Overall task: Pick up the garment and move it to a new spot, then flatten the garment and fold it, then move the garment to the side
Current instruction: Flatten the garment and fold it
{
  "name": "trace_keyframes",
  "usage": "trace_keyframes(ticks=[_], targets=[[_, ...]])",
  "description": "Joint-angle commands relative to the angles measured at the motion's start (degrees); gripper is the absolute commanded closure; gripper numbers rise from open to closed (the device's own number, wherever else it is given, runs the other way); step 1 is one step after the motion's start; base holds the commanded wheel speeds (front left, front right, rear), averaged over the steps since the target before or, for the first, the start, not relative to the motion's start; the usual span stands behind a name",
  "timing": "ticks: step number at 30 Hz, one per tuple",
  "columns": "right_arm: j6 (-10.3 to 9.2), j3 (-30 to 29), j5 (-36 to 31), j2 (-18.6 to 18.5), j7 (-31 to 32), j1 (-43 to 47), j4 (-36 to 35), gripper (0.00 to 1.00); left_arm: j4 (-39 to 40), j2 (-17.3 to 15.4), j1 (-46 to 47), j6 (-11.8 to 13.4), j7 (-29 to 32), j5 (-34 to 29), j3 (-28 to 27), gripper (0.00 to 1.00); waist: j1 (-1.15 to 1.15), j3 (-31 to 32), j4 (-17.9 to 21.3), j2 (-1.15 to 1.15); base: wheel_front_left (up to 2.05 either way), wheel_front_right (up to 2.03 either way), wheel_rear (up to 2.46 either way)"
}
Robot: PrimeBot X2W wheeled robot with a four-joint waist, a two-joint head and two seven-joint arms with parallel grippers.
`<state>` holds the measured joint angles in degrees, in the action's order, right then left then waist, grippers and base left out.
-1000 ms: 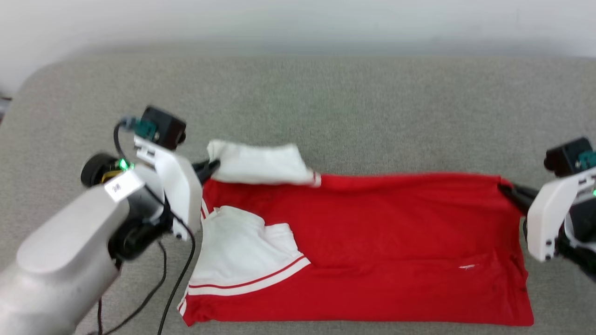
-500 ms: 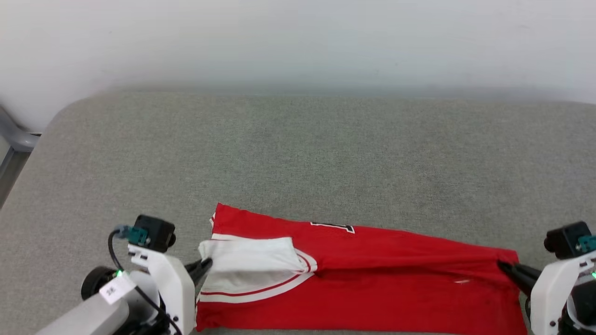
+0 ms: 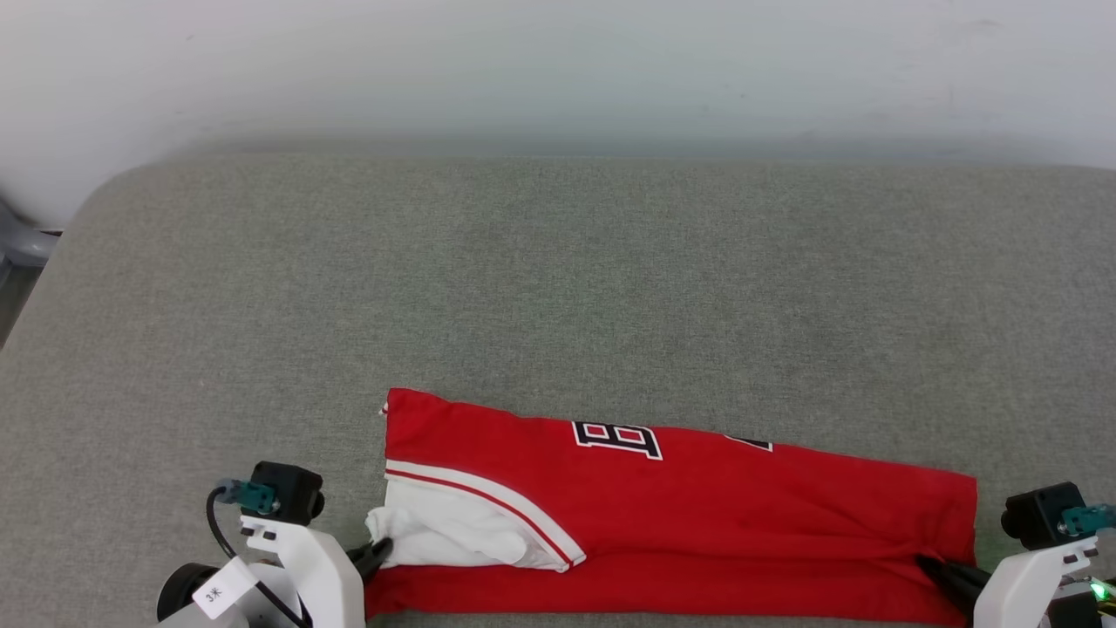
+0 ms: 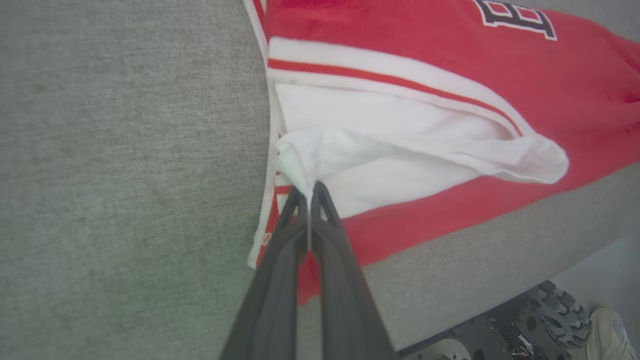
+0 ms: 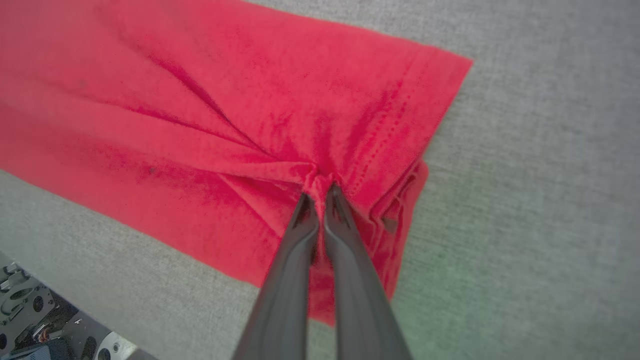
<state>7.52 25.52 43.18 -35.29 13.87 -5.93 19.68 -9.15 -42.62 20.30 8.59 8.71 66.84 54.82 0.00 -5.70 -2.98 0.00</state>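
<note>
Found garment (image 3: pixel 680 523) lying as a long folded band near the front edge of the cushion (image 3: pixel 558 288), lettering (image 3: pixel 617 439) up along the far side. Noted left gripper (image 3: pixel 377 551) clenched on a bunch of white sleeve (image 3: pixel 453 532) at the band's left end. Noted right gripper (image 3: pixel 928 565) clenched on a pinch of red hem at the right end, creases fanning out from the pinch.

Judged as mid-fold, with the held edge being laid toward the near side.

Recommended for this step:
- Hold both ends level and lightly taut, so the middle lies without sag.
- Line the held edge up with the near edge before letting go.
- Spread the bunched sleeve flat inside the outline; do not leave it puffed.
- Ease the hem pinch outward to draw out the creases.
- Mind the cushion's front edge, judged close enough for cloth to slide off.

Containers: none recorded; garment resting straight on the cushion.
</note>
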Motion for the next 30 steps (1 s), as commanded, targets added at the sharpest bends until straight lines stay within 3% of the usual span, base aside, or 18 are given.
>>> trace_keyframes(ticks=[1, 2, 3, 10, 18, 23, 30], targets=[[-0.07, -0.3, -0.2, 1.1, -0.4, 1.0, 0.4, 0.48, -0.6, 0.3, -0.5, 0.3, -1.2, -0.2, -0.6, 1.0, 0.0, 0.0, 0.1, 0.0, 0.0, 0.0, 0.0], [-0.07, -0.8, -0.3, 1.2, -1.0, 1.0, 0.1, 0.0, -0.9, 0.7, -0.7, 0.4, -2.0, -0.2, -0.8, 0.47, 0.0, 0.1, 0.2, 0.0, 0.0, 0.0, 0.0], [-0.07, -1.4, -0.7, 1.2, -1.5, 1.0, -0.3, 0.0, -1.2, 0.8, -0.9, 0.6, -2.9, -0.5, -1.0, 0.0, 0.0, 0.3, 0.2, 0.0, 0.0, 0.0, 0.0], [-0.06, -4.7, 0.4, -0.2, -2.0, 2.6, -6.3, 0.0, -0.2, 0.6, -2.3, 3.2, -9.2, -2.4, -2.8, 0.0, 0.0, 2.1, 0.4, 0.0, 0.0, 0.0, 0.0], [-0.06, -12.1, 3.2, -5.1, 3.2, 4.8, -14.4, 0.0, 3.4, 0.4, -4.2, 8.9, -18.5, -6.4, -5.2, 0.0, 0.0, 3.0, -0.2, 0.0, 0.0, 0.0, 0.0], [-0.06, -14.9, 7.7, -7.3, 11.2, 5.4, -13.9, 0.0, 4.6, 1.2, -4.5, 11.6, -22.1, -9.3, -6.8, 0.0, 0.0, 2.6, -1.0, 0.0, 0.0, 0.0, 0.0], [-0.05, -15.6, 12.5, -7.2, 20.2, 3.5, -9.9, 0.0, 4.8, 3.5, -5.5, 14.7, -23.9, -14.2, -11.2, 0.0, 0.0, 1.3, -2.0, 0.0, 0.0, 0.0, 0.0]])
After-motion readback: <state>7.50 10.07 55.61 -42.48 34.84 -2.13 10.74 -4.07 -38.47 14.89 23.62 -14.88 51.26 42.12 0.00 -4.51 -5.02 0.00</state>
